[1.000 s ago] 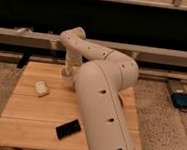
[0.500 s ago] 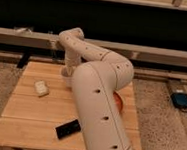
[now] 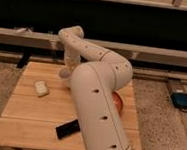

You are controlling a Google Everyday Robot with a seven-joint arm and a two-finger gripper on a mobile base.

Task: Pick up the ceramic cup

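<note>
Arm (image 3: 93, 89) has barely moved from where it was half a second ago, its big white link still blocking most of the counter's (image 3: 28, 110) middle and right side. End effector (image 3: 65, 73) is sitting low over the far part of the counter, just below the wrist bend, mostly hidden by the arm's own links. Ceramic cup isn't showing anywhere I can pick out; something pale is sitting right at the end effector, but I can't tell whether that's the cup or part of the wrist.

Orange bowl (image 3: 117, 100) is peeking out as a sliver at the arm's right edge, the rest being covered. Small white boxy item (image 3: 41, 88) is lying in the open on the left of the counter, well apart from the end effector. Flat black object (image 3: 67, 128) is lying near the front edge, its right end touching or tucked behind the arm. Blue device (image 3: 182, 100) with a cable is sitting on the floor at far right. Clutter on the ledge behind is too dim to name.
</note>
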